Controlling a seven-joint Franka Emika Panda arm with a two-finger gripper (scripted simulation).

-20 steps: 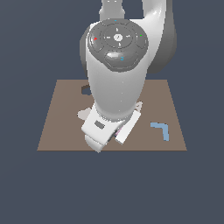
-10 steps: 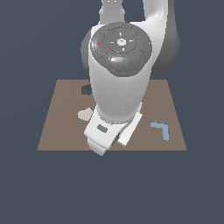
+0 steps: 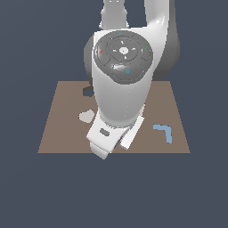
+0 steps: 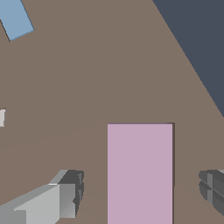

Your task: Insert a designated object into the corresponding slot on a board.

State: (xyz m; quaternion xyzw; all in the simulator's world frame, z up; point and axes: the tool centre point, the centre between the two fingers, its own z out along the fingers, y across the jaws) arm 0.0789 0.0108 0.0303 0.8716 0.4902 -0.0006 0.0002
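Observation:
The designated object, a flat pale pink rectangular block, lies on the brown board in the wrist view. My gripper is open and straddles it, with one grey finger on one side and the other finger on the opposite side, both apart from the block. In the exterior view the arm hides the fingers, and only a thin pink sliver shows beside the white hand. I cannot pick out the slot: a dark cut-out peeks out beside the arm, its shape mostly hidden.
A whitish heart shape lies on the board at the exterior view's left of the hand. A light blue L-shaped piece lies at the right, also seen in the wrist view. The board's edge runs close to the block.
The arm's upper body has shifted slightly towards the exterior view's right and come lower. The hand has sunk a little towards the board, uncovering the heart shape.

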